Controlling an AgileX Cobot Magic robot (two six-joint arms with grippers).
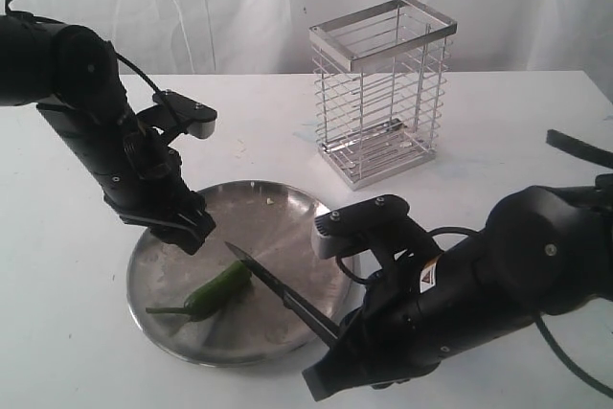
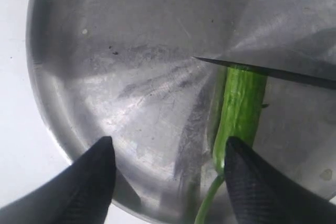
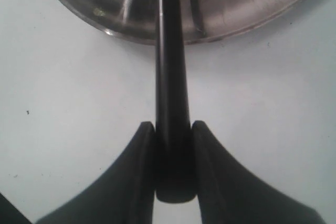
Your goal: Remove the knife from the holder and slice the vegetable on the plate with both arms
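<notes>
Black knife (image 1: 278,292) crosses the pepper (image 1: 215,291) — tip toward plate (image 1: 287,208) centre.

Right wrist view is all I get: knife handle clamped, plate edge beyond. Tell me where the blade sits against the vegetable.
Observer: The knife blade lies across the blunt end of the vegetable, opposite its stem; the pepper still looks whole.
Operator: Report the left gripper.
Observer: The left gripper is open over the plate, its fingertips well above the pepper without gripping it.
Operator: Check the holder.
Observer: The holder stands upright behind the plate, apart from it, with no knife inside.
</notes>
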